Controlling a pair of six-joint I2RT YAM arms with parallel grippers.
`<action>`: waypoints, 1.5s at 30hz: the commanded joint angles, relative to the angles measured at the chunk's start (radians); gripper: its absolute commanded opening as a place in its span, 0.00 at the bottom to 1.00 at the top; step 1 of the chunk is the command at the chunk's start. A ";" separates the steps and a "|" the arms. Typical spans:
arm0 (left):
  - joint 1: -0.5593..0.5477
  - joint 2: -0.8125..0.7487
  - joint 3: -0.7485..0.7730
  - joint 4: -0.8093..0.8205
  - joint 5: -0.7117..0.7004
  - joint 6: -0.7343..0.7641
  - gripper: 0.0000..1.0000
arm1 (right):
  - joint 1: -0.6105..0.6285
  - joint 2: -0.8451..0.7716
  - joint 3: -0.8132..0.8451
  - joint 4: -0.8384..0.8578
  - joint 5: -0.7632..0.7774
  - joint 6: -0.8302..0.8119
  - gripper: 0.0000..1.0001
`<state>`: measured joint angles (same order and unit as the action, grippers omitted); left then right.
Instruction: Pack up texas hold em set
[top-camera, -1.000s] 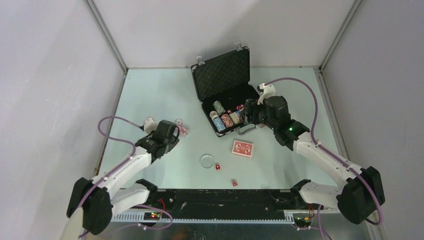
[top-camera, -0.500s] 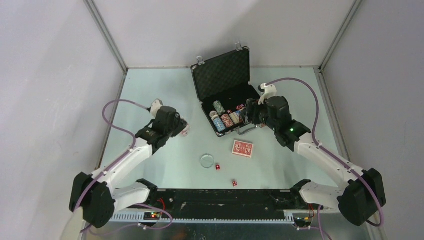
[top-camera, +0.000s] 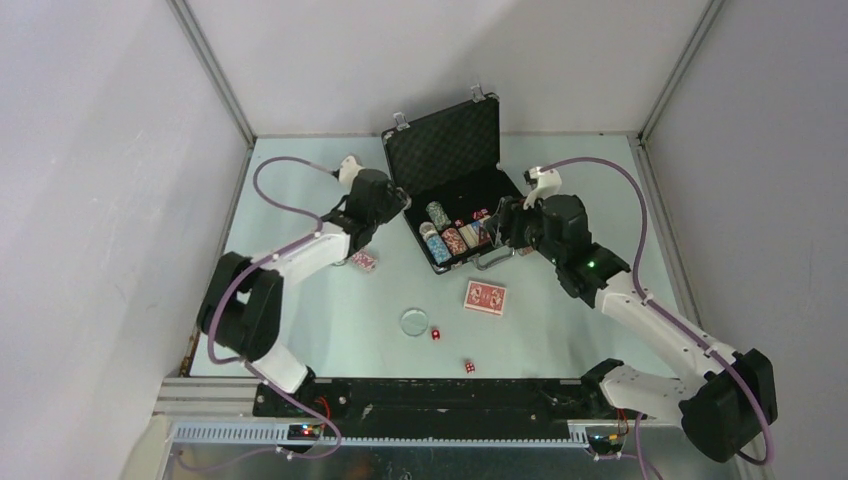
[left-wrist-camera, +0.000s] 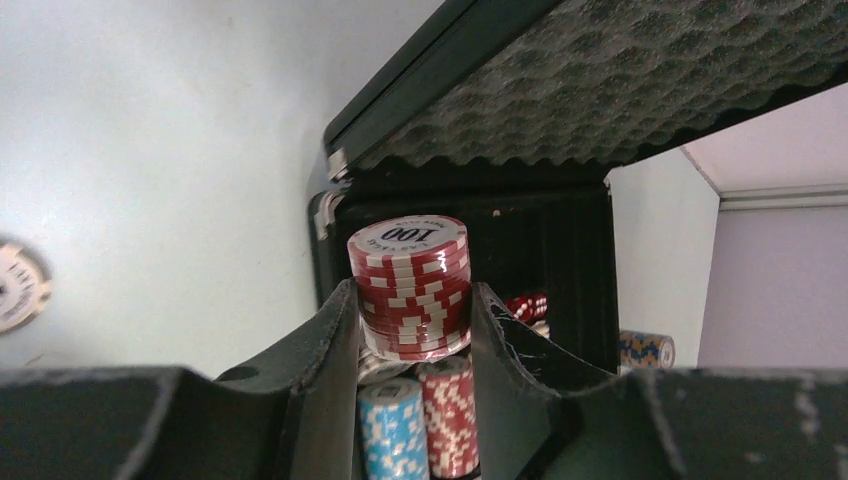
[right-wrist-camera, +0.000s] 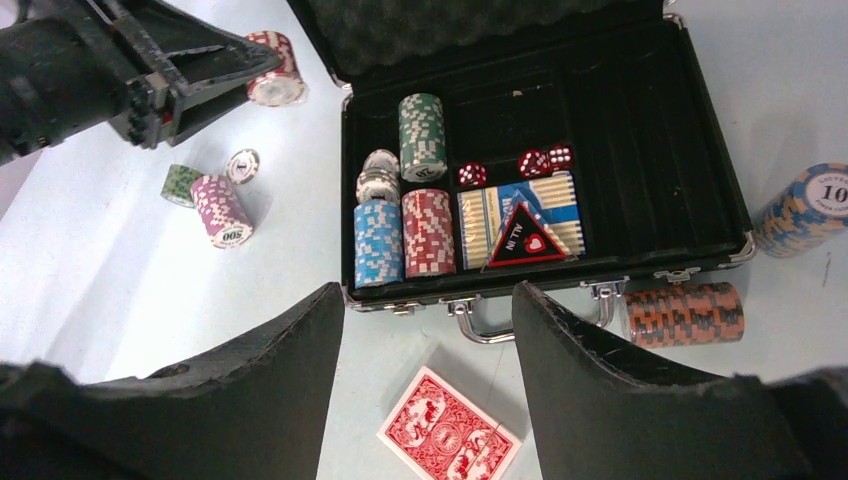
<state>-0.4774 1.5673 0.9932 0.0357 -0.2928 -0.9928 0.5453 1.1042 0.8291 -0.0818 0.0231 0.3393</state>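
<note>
Table (top-camera: 560, 330) | left tool (left-wrist-camera: 410, 305) clamps red chip stack (left-wrist-camera: 408, 255) | right tool (right-wrist-camera: 428, 295) spread wide, empty

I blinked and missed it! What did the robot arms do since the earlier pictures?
The left gripper, holding a red chip stack, swung from the table's left side over to the open briefcase. The right gripper stayed open by the case's front. Red cards, clear disc and two dice stayed put.

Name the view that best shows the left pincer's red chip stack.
Left wrist: the red chip stack sits centred, stripes and label sharp. Right wrist shows it small, far off; top external barely shows it.
</note>
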 joint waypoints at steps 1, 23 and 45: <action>-0.006 0.097 0.134 0.040 0.001 0.035 0.00 | -0.013 -0.035 -0.001 0.023 0.005 -0.016 0.65; -0.007 0.407 0.426 -0.241 0.032 0.045 0.00 | -0.026 -0.035 -0.001 0.034 -0.043 0.007 0.64; -0.115 0.446 0.434 -0.381 -0.081 0.037 0.00 | -0.031 -0.049 -0.002 0.016 -0.040 0.015 0.64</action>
<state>-0.5537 1.9781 1.4170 -0.2863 -0.3882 -0.9840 0.5194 1.0828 0.8291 -0.0814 -0.0154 0.3450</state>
